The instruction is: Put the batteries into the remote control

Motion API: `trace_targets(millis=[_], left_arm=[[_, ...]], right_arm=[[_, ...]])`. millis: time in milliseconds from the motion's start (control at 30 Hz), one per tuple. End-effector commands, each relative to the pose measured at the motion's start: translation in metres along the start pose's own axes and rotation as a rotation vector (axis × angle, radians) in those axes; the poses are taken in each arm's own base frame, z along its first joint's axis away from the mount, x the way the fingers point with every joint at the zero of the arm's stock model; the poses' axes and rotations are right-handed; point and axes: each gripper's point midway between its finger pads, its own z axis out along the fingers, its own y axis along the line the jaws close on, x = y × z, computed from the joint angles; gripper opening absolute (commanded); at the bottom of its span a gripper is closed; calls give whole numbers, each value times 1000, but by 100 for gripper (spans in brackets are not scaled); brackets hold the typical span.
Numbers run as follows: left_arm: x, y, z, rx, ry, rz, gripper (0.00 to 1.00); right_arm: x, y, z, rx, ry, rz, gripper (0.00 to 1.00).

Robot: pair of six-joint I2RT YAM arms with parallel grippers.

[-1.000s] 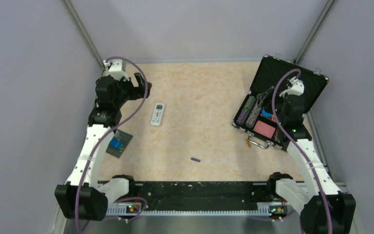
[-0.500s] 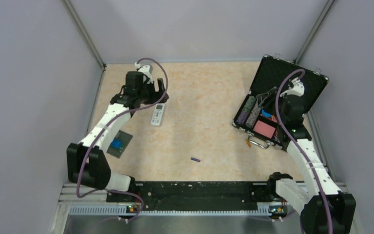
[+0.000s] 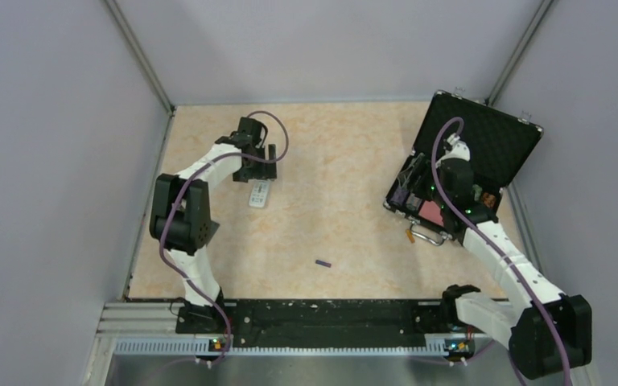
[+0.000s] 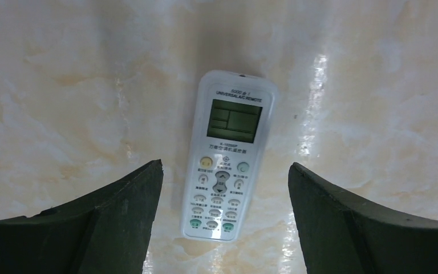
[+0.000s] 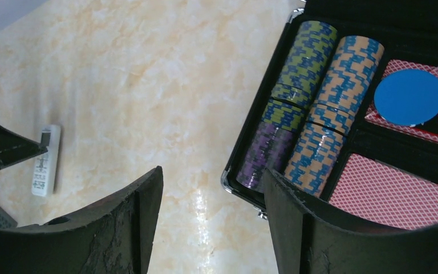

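The white remote control (image 3: pixel 259 194) lies face up on the table, display and buttons showing (image 4: pixel 228 160). My left gripper (image 3: pixel 262 163) hovers over it, open, its two dark fingers (image 4: pixel 120 217) either side of the remote's button end without touching it. One dark purple battery (image 3: pixel 323 263) lies alone on the table, nearer the front and towards the middle. My right gripper (image 5: pixel 212 171) is open and empty above the table, just beside the left edge of the black case (image 3: pixel 483 137). The remote (image 5: pixel 46 161) also shows far off in the right wrist view.
The open black case stands at the right rear, lid up. It holds rows of striped poker chips (image 5: pixel 313 108), red-backed card decks (image 5: pixel 393 194) and a blue disc (image 5: pixel 409 96). Grey walls close in the table on three sides.
My left arm has come down from above to hover low over the remote. My right gripper has moved left, from over the case to its left edge.
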Motion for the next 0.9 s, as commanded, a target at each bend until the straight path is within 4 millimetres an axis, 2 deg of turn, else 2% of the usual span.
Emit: trace_targets(millis=[0, 200, 333, 467, 600, 700, 867], left_arm=[[0, 14, 2, -33, 36, 26, 85], [21, 10, 19, 17, 116, 62, 84], [22, 2, 23, 68, 126, 73, 83], [21, -2, 29, 79, 134, 60, 79], [23, -3, 35, 68, 133, 28, 77], [25, 0, 38, 37, 131, -21, 65], [24, -3, 35, 43, 106, -71, 33]], right_arm=[[-13, 6, -1, 8, -18, -5, 64], [-10, 1, 4, 45, 14, -19, 64], [-11, 3, 8, 42, 25, -34, 64], [-6, 6, 18, 42, 71, -33, 54], [2, 10, 27, 29, 114, -44, 51], [2, 12, 29, 26, 119, -60, 51], [4, 13, 32, 38, 136, -58, 48]])
